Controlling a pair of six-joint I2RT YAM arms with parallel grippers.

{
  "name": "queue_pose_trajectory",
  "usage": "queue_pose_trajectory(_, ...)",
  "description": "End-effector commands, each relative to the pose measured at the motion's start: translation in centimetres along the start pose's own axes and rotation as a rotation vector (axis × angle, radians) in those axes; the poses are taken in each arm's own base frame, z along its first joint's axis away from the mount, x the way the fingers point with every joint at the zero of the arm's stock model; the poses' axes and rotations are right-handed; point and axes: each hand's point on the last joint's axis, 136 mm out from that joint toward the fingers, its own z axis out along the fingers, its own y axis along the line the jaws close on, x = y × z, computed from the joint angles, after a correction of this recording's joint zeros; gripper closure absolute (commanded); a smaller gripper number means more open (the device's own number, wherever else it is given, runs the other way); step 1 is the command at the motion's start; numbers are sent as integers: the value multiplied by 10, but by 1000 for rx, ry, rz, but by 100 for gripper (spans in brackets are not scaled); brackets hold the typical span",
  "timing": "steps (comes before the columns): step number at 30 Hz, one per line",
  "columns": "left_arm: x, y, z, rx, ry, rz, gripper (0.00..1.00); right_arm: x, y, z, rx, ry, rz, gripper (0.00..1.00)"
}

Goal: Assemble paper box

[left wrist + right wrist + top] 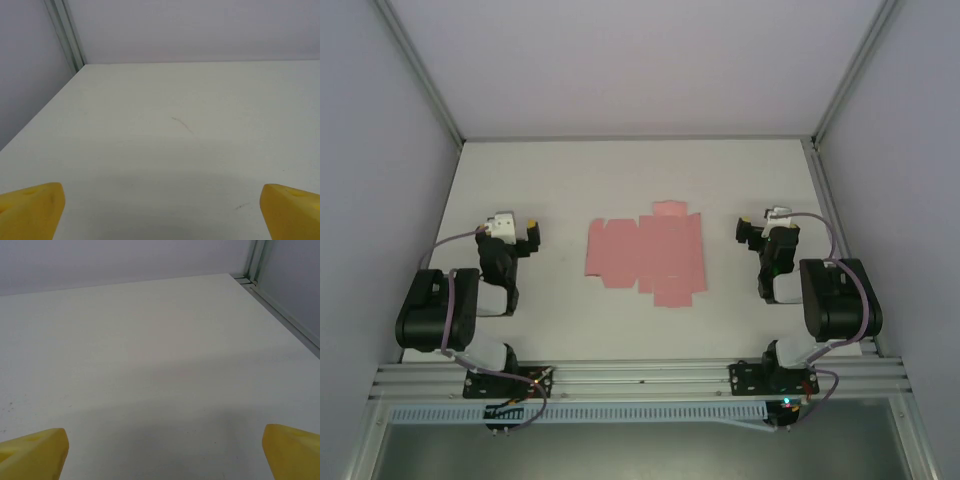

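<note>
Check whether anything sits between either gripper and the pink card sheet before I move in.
Nothing visible does. The paper box lies flat mid-table, unfolded, the left gripper to its left and the right gripper to its right, both open. Just bare table lies between each gripper and the sheet.

The paper box (645,252) is seen in plain pink, the table (570,180) in white with faint grey scuffs. Yellow is shown on the fingertips (30,210) of the left gripper (160,214) and right gripper (162,452).
</note>
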Motion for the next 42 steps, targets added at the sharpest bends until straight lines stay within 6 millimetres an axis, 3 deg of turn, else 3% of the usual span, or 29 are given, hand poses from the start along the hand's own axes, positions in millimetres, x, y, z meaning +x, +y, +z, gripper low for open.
queue_pose_trajectory(1, -8, -2, 4, 3, -27, 17, 0, -8, 0, 1, -5, -21, 8, 0)
queue_pose_trajectory(28, -9, -1, 4, 16, -27, 11, 0, -9, 2, 0, -20, -25, 7, 0)
queue_pose_trajectory(32, -25, 5, 5, -2, -6, -9, 0, -17, 9, 2, -51, -2, -13, 0)
queue_pose_trajectory(37, -59, 12, -16, -12, -33, -77, 0, -47, 2, -4, 35, 39, -2, 0)
queue_pose_trajectory(40, -81, 1, -26, 61, -32, -140, 0, -83, -6, -16, 89, 5, 137, 0)
queue_pose_trajectory(42, -93, -7, -32, 97, -32, -184, 0, -105, 7, -28, 6, -29, 167, 0)
